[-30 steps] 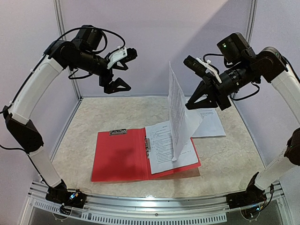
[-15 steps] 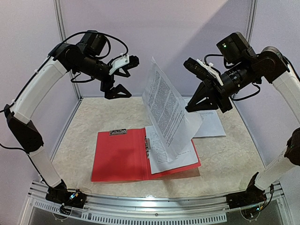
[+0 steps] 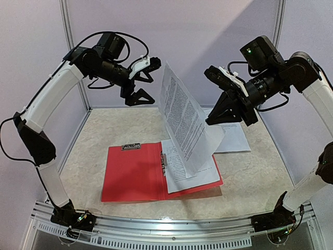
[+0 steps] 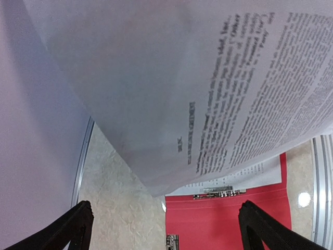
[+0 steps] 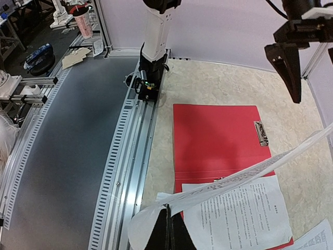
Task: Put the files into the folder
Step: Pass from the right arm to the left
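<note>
Sheet (image 3: 182, 122) in right tool (image 5: 167, 221), tilted over folder (image 3: 132, 174), spare page (image 3: 237, 138) beyond

Pale lilac walls (image 3: 208, 31) enclose a beige marbled tabletop (image 3: 260, 172) (aluminium rail (image 3: 171, 225) in front).

In the top view the raised sheet (image 3: 183, 122) hid part of the flat sheet (image 3: 178, 179) in the folder (image 3: 132, 174), and all print was too small to read. It filled the upper part of the left wrist view, blurred and cut off at the edges. The bottom edge of the right wrist view cropped the right gripper (image 5: 168, 219).
</note>
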`<state>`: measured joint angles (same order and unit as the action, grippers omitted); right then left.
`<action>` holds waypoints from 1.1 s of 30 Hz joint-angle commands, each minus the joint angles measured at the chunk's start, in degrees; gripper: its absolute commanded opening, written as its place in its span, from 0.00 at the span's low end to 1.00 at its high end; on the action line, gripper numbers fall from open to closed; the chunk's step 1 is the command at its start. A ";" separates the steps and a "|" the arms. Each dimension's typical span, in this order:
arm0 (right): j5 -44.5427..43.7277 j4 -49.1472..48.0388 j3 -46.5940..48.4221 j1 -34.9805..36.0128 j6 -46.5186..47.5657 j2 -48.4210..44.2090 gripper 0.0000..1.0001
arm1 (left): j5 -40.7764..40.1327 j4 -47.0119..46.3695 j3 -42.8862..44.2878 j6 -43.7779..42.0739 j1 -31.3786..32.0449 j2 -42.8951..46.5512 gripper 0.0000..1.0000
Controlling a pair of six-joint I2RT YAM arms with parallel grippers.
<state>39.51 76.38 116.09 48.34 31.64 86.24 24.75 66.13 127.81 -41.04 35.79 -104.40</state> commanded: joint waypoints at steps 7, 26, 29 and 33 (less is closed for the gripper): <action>-1.33 9.02 1.09 0.45 2.11 0.85 0.00 | 14.18 -1.10 10.99 0.13 -1.22 -10.81 1.00; -20.60 1.66 -3.04 0.44 -5.85 0.34 0.41 | 7.42 2.85 1.92 5.23 -0.93 -2.47 0.00; -26.78 -2.22 -5.59 0.43 -9.88 -0.32 0.70 | -1.97 1.77 -2.08 9.21 0.78 0.54 0.00; -26.57 -7.51 -6.44 0.44 -13.46 1.53 0.98 | -17.00 5.75 -2.40 11.73 6.64 2.33 0.00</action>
<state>17.61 74.83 110.50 48.36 23.57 86.65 24.60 69.45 126.37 -33.93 36.95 -104.44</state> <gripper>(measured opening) 0.912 0.002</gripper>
